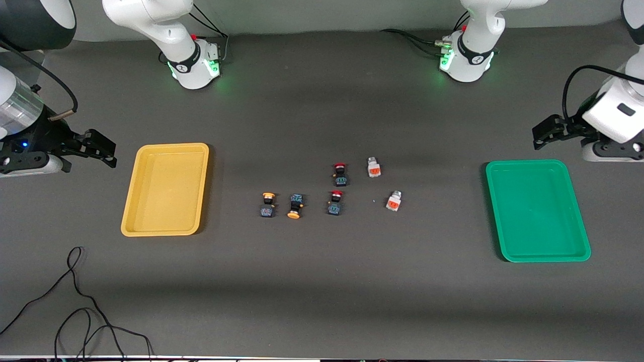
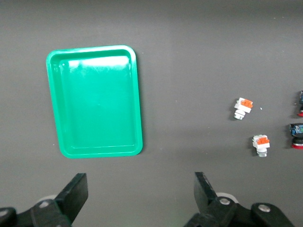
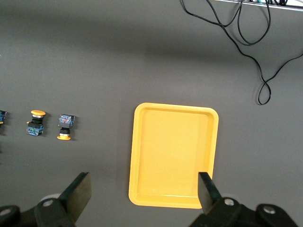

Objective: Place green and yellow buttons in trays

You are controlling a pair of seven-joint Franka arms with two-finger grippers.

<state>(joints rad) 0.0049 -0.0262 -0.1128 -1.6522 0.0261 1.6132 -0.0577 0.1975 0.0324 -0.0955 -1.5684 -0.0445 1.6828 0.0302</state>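
Right hand (image 1: pixel 103 151) open at frame left edge, yellow tray (image 1: pixel 166 189) left of centre, yellow-capped buttons (image 1: pixel 268 204) mid-frame on surface (image 1: pixel 322 291), whitish-grey buttons (image 1: pixel 373 167) right of centre, green tray (image 1: pixel 536 210) at right, left hand (image 1: pixel 543 131) open, upper right.

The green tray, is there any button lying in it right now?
No, the green tray holds nothing; the two whitish-grey buttons lie on the table beside it, toward the middle.
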